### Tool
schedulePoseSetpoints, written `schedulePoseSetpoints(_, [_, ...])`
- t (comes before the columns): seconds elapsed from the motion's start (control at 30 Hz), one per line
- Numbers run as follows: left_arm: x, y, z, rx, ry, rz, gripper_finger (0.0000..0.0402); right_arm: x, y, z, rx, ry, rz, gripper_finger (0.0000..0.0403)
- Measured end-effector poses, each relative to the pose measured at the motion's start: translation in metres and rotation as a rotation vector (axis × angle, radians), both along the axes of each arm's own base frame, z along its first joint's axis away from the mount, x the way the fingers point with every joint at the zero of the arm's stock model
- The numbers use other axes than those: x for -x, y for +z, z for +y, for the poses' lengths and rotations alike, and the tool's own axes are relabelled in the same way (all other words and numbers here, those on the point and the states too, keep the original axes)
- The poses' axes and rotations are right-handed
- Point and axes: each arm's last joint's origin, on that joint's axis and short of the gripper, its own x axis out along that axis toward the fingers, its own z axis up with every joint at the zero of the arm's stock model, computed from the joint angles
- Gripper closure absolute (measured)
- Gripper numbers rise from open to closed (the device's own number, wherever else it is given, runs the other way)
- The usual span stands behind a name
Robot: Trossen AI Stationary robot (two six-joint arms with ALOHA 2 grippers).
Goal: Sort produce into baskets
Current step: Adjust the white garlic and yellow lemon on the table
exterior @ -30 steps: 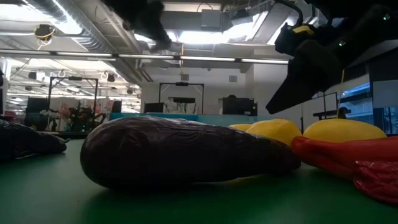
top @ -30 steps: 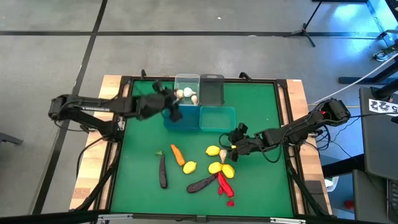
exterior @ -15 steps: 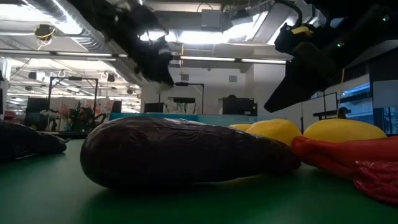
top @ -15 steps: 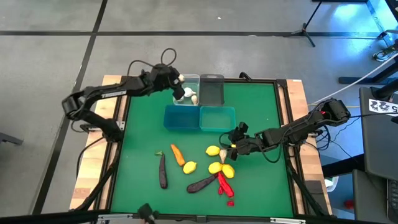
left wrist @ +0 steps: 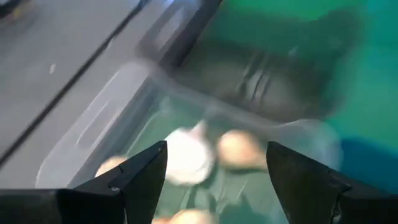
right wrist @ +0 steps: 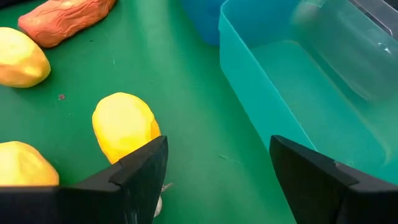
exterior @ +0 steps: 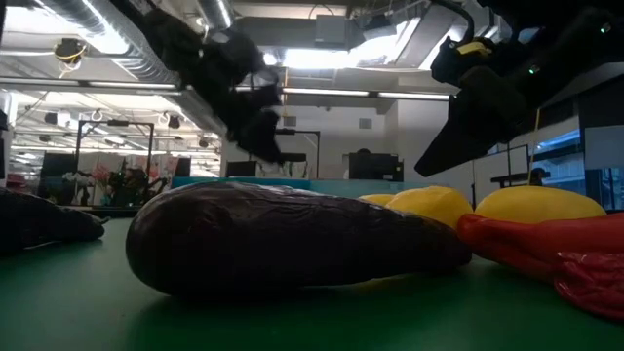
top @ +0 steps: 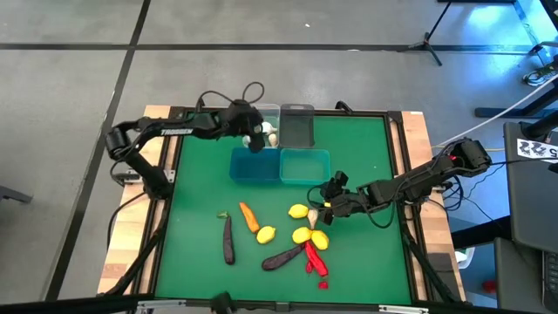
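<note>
My left gripper [top: 254, 137] is open over the clear bin [top: 261, 113], which holds several white garlic bulbs [left wrist: 189, 157]. It holds nothing. The dark grey bin [top: 298, 125] stands beside the clear one, and the two teal-blue bins [top: 254, 165] [top: 306, 166] stand in front. My right gripper [top: 326, 197] is open and empty above the mat, beside a lemon [right wrist: 123, 127] and a small garlic [top: 313, 217]. Three more lemons [top: 266, 234] [top: 319, 240], the carrot [top: 250, 216], two eggplants [top: 228, 241] [top: 283, 257], red chilis [top: 314, 259] and a green piece [top: 223, 214] lie on the mat.
The green mat [top: 200, 192] has free room at its left and right of the bins. A raised dark frame [top: 410, 227] borders it. In the low view an eggplant [exterior: 292, 234] lies close in front, with lemons [exterior: 541, 203] and a chili [exterior: 546, 244] behind it.
My left gripper has gone from above the blue bin's far left corner toward the table's far edge. It has then come down over the clear bin, its arm swinging round toward the far side. My right gripper and the produce on the mat have kept still.
</note>
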Motion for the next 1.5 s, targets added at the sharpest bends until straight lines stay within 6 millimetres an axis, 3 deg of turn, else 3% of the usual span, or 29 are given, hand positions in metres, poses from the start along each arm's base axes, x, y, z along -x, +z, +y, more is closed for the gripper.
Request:
schedulePoseSetpoints(0.23, [-0.018, 0.041, -0.083, -0.034, -0.284, -0.15, 0.0132, 0.003, -0.003, -0.001, 0.014, -0.008, 0.043, 0.0123])
schedulePoseSetpoints(0.4, [-0.034, 0.046, -0.147, -0.031, -0.492, -0.24, 0.0132, 0.013, -0.01, -0.005, -0.002, -0.083, 0.144, 0.0123])
schedulePoseSetpoints(0.53, [-0.045, 0.043, -0.178, -0.027, -0.582, -0.31, 0.0132, 0.021, -0.013, -0.007, -0.047, -0.152, 0.193, 0.0123])
schedulePoseSetpoints(0.73, [-0.054, 0.03, -0.19, 0.027, -0.584, -0.314, 0.0133, 0.039, -0.005, -0.012, -0.118, -0.283, 0.226, 0.0123])
schedulePoseSetpoints(0.93, [-0.066, 0.004, -0.192, 0.067, -0.568, -0.252, 0.0133, 0.064, -0.009, -0.015, -0.262, -0.442, 0.451, 0.0123])
schedulePoseSetpoints(1.03, [-0.069, -0.008, -0.193, 0.085, -0.56, -0.216, 0.0133, 0.071, -0.011, -0.008, -0.301, -0.485, 0.481, 0.0123])
schedulePoseSetpoints(1.27, [-0.07, -0.008, -0.196, 0.097, -0.559, -0.237, 0.0133, 0.058, -0.015, 0.019, -0.377, -0.399, 0.324, 0.0123])
schedulePoseSetpoints(1.5, [-0.069, -0.004, -0.196, 0.089, -0.563, -0.252, 0.0133, 0.049, -0.032, 0.023, -0.334, -0.392, 0.344, 0.0123])
